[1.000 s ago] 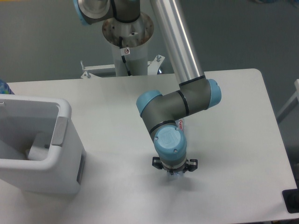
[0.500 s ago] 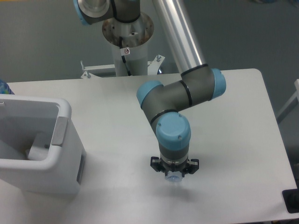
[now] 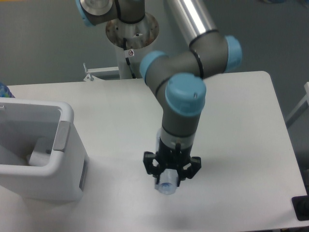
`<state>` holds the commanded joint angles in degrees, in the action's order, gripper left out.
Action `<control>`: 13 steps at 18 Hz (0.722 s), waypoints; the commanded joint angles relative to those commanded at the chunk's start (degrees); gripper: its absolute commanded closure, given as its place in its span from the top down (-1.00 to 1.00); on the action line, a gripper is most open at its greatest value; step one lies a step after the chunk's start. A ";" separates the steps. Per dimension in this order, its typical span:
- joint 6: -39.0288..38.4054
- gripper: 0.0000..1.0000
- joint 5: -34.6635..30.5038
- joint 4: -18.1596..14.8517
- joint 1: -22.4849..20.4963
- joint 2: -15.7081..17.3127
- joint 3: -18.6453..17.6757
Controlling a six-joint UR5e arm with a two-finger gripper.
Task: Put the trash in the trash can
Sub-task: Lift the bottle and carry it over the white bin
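My gripper (image 3: 170, 175) points straight down over the table's front middle and is shut on the clear plastic bottle (image 3: 165, 185), which hangs below it, lifted above the table; only its lower end shows. The rest of the bottle is hidden by the wrist. The white trash can (image 3: 72, 159) stands at the left front, open at the top, with a grey flap (image 3: 60, 135) on its right inner wall. A whitish shape (image 3: 37, 152) lies inside it; I cannot tell whether it is the wrapper.
The white table (image 3: 241, 121) runs to a rounded right edge. The arm's base column (image 3: 130, 48) stands behind the table's back edge. A dark object (image 3: 301, 208) sits at the front right corner. A blue-patterned thing (image 3: 3, 90) peeks in at the left edge.
The gripper has risen from the table with the bottle in it and shifted slightly left. The arm's elbow has lifted with it.
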<state>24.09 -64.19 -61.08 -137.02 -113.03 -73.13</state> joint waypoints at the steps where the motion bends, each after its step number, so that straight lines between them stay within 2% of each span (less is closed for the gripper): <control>1: -0.62 -0.42 2.38 0.09 0.00 0.44 0.97; 5: -1.50 -0.42 9.77 0.44 0.44 1.85 4.92; 10: -4.92 -0.42 16.63 6.93 0.70 4.83 6.16; 13: -7.30 -0.42 17.52 8.00 2.01 5.10 8.44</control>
<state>16.79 -46.67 -53.09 -135.01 -107.93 -64.69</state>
